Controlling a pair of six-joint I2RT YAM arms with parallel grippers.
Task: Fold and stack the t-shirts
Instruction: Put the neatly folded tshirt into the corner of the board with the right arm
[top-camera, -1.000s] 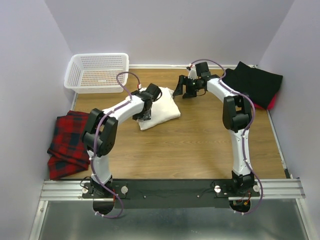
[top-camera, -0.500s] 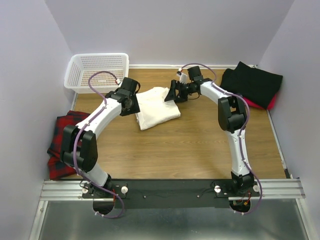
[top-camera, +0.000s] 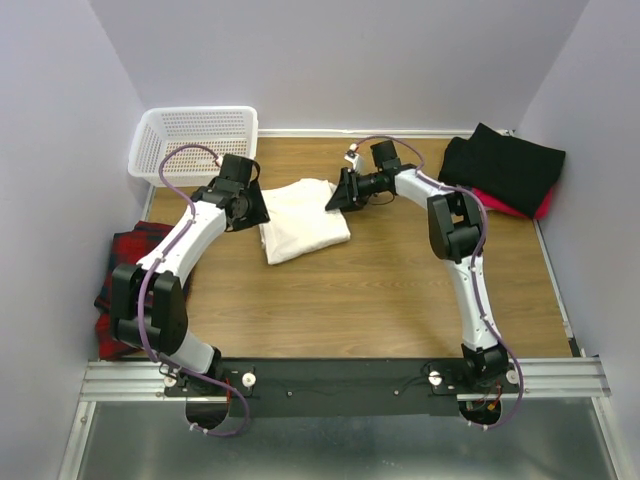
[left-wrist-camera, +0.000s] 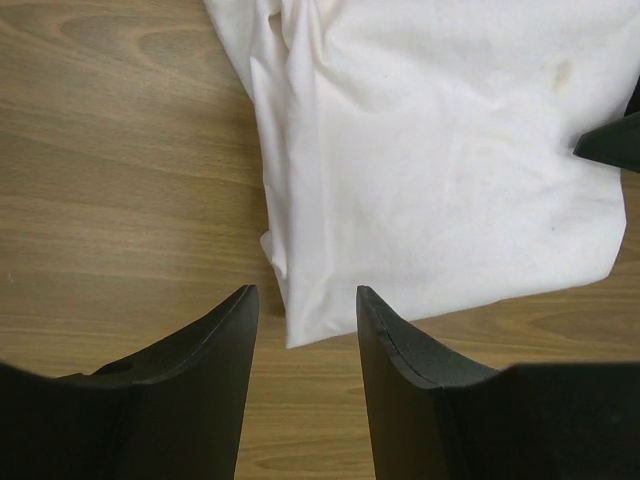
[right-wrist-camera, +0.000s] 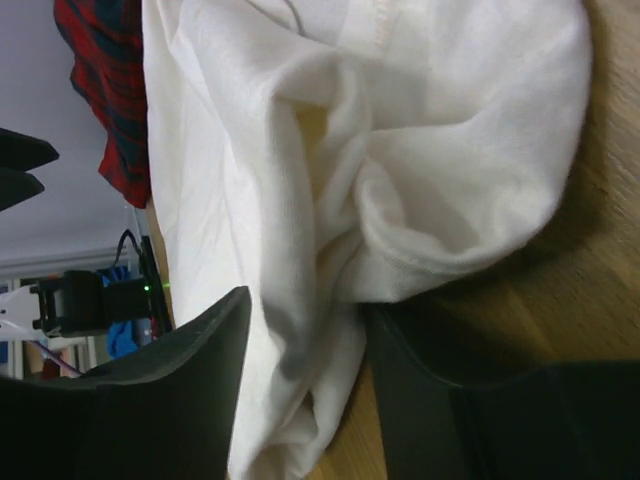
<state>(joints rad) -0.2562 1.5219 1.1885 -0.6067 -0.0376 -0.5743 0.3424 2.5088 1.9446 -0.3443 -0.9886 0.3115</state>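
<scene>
The cream-white t-shirt (top-camera: 303, 218) lies folded on the wooden table, left of centre. My left gripper (top-camera: 252, 207) is open and empty at its left edge; in the left wrist view (left-wrist-camera: 305, 300) the shirt's corner (left-wrist-camera: 420, 160) lies just ahead of the jaws. My right gripper (top-camera: 335, 197) is at the shirt's right edge, open, with a bunched fold of the white cloth (right-wrist-camera: 330, 230) between its fingers (right-wrist-camera: 200, 350). The black t-shirt (top-camera: 505, 165) lies folded at the back right on top of the red one (top-camera: 542, 206).
A white plastic basket (top-camera: 195, 140) stands at the back left. A red plaid cloth (top-camera: 130, 275) lies at the left edge of the table and shows in the right wrist view (right-wrist-camera: 100, 100). Walls close in on both sides.
My left arm swung left, off the top of the white shirt to its left edge. My right gripper moved left onto the shirt's right edge. The shirt slid slightly left.
</scene>
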